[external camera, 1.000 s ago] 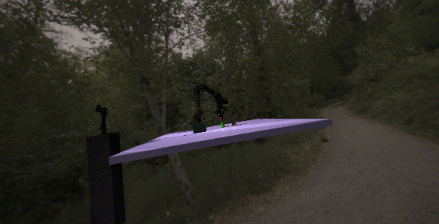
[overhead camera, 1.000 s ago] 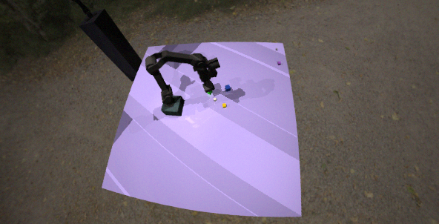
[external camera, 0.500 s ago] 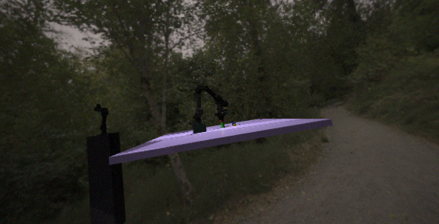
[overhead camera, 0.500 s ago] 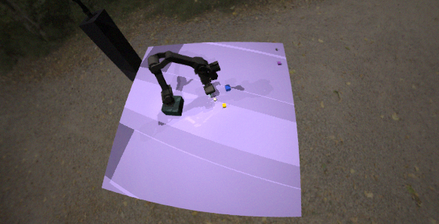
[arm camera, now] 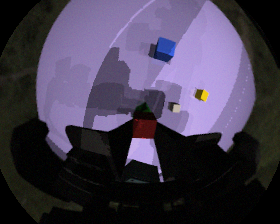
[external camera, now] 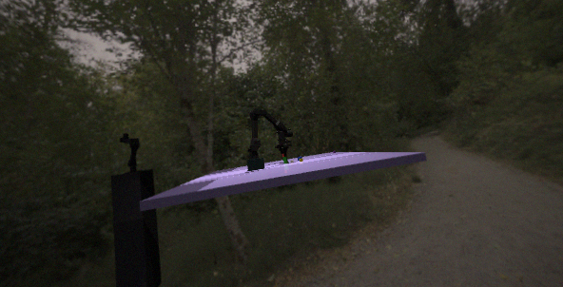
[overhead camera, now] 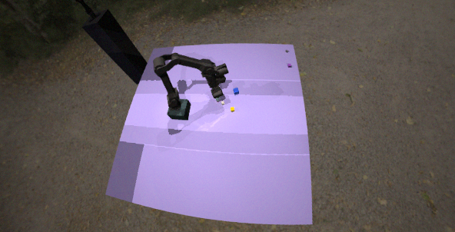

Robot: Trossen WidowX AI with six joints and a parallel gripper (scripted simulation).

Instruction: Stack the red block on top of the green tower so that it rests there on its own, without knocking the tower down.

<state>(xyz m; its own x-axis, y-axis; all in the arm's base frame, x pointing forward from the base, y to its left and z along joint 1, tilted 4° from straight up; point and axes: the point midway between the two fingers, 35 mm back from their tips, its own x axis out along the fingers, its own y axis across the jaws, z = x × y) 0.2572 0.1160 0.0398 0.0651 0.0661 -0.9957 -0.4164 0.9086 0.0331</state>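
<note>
I have the red block (arm camera: 145,127) clamped in the gripper (arm camera: 144,137), and in the wrist view a sliver of the green tower (arm camera: 144,107) peeks out directly beyond and below it. From the side, red sits right over green (external camera: 285,160), though I cannot tell whether they touch. I judge this the placing step: next I'd settle it gently, open slowly and lift straight up. The blue block (arm camera: 165,48) sits farther off on the counter (overhead camera: 230,183).
</note>
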